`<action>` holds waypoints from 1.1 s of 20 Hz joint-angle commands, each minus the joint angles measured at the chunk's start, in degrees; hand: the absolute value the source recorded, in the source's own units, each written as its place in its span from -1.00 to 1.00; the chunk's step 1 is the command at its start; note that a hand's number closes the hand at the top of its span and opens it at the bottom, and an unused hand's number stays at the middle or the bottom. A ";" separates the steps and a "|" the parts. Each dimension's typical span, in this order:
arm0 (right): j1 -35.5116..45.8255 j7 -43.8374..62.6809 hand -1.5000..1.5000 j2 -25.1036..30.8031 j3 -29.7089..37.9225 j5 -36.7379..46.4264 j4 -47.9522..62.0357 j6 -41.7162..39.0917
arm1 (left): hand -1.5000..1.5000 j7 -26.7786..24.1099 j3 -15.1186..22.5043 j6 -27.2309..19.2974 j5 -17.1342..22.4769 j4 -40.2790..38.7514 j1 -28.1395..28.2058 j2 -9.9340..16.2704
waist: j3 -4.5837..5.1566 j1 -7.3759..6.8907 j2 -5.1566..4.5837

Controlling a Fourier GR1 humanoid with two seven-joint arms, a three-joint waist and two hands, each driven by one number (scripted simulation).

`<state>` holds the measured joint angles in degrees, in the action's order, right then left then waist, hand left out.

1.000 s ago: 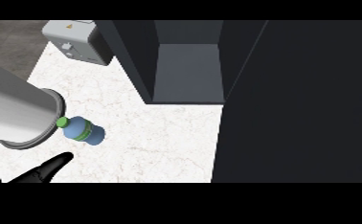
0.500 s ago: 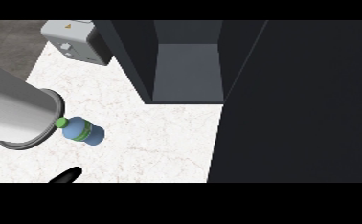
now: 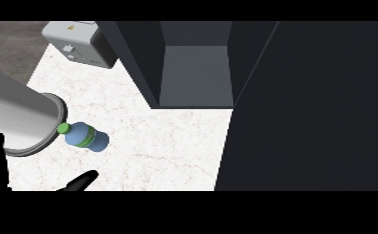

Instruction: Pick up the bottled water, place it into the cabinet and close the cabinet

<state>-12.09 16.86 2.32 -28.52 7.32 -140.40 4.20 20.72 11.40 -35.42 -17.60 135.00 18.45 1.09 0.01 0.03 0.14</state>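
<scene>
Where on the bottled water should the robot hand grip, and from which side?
Probably round the blue body of the bottled water, below its green cap. It stands beside the grey cylinder, which blocks its left, so come from the lower side, where the black robot hand shows at the lower edge.

Bottled water [image 3: 86, 137]: small blue bottle with a green cap and a green band around its body, standing on the white marbled surface [image 3: 162, 143] at the left, cap toward the upper left, free of any hand. Cabinet [image 3: 196, 63]: dark grey, at the surface's far side, standing open with its pale grey interior floor visible; its dark door [image 3: 303, 108] hangs open at the right. The bottle sits well apart from the opening, to its lower left.
</scene>
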 commanded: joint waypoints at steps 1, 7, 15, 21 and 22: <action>2.27 6.72 -1.00 0.93 -0.10 4.66 -7.41 0.97 | -1.00 2.11 -0.85 1.46 -0.22 0.05 0.83 1.14 | 0.02 0.01 -0.03; 8.33 9.24 -1.00 1.68 5.09 0.56 -3.06 0.55 | -1.00 -6.02 -7.90 0.80 7.55 -13.85 -5.95 -0.43 | 0.04 -0.04 -0.20; 2.79 1.68 -1.00 3.37 0.55 2.15 -1.61 1.89 | -1.00 -19.27 -11.87 1.95 17.11 -22.77 0.05 -1.03 | 0.03 -0.02 -0.05; 3.53 7.03 -1.00 3.60 -4.30 6.89 -5.55 5.29 | -1.00 -24.67 -18.42 7.74 23.66 -34.34 -2.37 -0.30 | 0.08 0.38 0.00; 2.93 10.19 -1.00 4.78 -4.39 6.85 -9.73 5.34 | -1.00 -24.37 -16.56 7.24 22.51 -33.34 -2.06 -1.07 | 0.07 0.46 0.05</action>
<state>-7.43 22.36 5.15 -31.27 7.67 -141.32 9.17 -0.87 -3.67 -29.70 2.76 106.66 17.22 0.40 0.10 0.27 0.16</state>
